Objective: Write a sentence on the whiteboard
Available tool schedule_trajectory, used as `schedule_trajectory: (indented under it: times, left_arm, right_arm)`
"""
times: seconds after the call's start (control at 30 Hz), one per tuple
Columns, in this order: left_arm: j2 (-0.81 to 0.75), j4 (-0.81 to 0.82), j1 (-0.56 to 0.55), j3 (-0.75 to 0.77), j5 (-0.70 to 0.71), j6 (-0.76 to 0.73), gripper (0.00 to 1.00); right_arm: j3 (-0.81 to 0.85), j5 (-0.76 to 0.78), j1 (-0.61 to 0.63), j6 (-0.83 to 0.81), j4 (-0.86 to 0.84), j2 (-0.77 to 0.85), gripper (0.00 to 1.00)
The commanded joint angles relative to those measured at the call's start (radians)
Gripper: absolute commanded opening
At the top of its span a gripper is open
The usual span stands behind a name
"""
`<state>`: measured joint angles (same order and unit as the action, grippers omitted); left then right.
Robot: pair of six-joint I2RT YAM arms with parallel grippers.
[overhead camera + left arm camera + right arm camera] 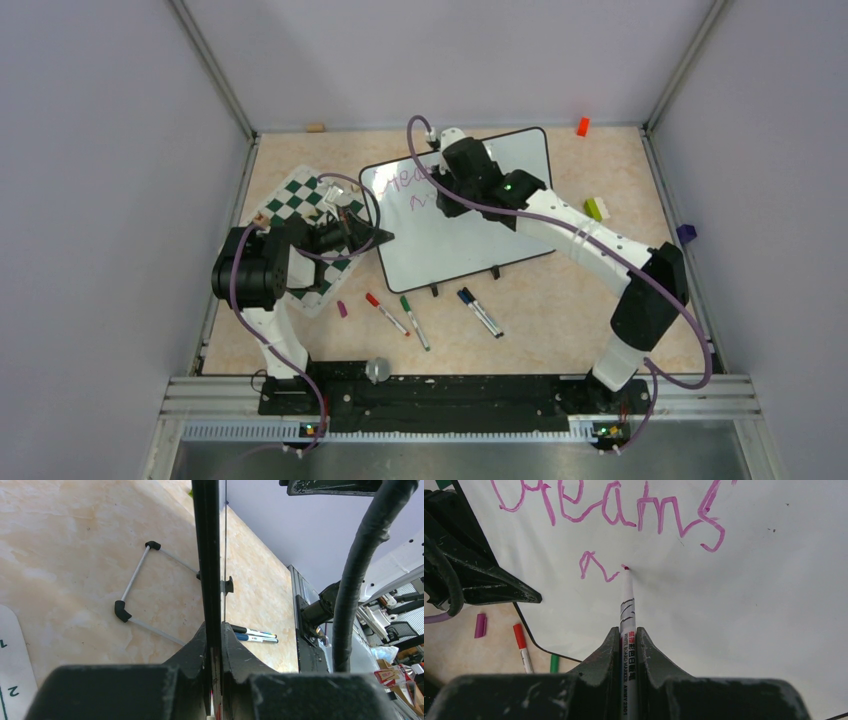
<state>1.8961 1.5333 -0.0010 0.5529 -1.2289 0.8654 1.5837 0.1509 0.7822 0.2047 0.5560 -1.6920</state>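
The whiteboard (470, 225) stands tilted at the table's middle. My left gripper (372, 236) is shut on its left edge; in the left wrist view the black frame (206, 555) runs up from between my fingers (213, 645). My right gripper (440, 190) is shut on a white marker (627, 615) whose pink tip touches the board (749, 605). The sentence (614, 510) reads "Dreams" in purple-pink, with a short squiggle (596, 569) begun below it, ending at the marker tip. The lettering also shows in the top view (405, 185).
A green-and-white chess mat (305, 205) lies under the left arm. Red (385, 312), green (413, 320) and blue-black markers (480, 311) and a purple cap (342, 309) lie in front of the board. Small blocks (597, 208) sit at the right and back.
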Motion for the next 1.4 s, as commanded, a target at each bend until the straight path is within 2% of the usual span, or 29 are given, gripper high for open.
schedule_trajectory:
  times: [0.0, 0.73, 1.07, 1.37]
  left_arm:
    - [0.000, 0.086, -0.005, -0.012, -0.093, -0.074, 0.00]
    - [-0.007, 0.087, -0.005, -0.021, -0.089, -0.078, 0.00]
    - [-0.005, 0.087, -0.006, -0.020, -0.088, -0.078, 0.00]
    - [-0.002, 0.086, -0.006, -0.016, -0.089, -0.076, 0.00]
  right_arm:
    - [0.008, 0.066, -0.006, 0.022, 0.012, 0.002, 0.00]
    - [0.064, 0.110, -0.013, 0.019, 0.020, -0.013, 0.00]
    - [0.124, 0.059, -0.015, 0.004, 0.020, -0.054, 0.00]
    - [0.081, -0.001, -0.014, 0.012, 0.027, -0.043, 0.00]
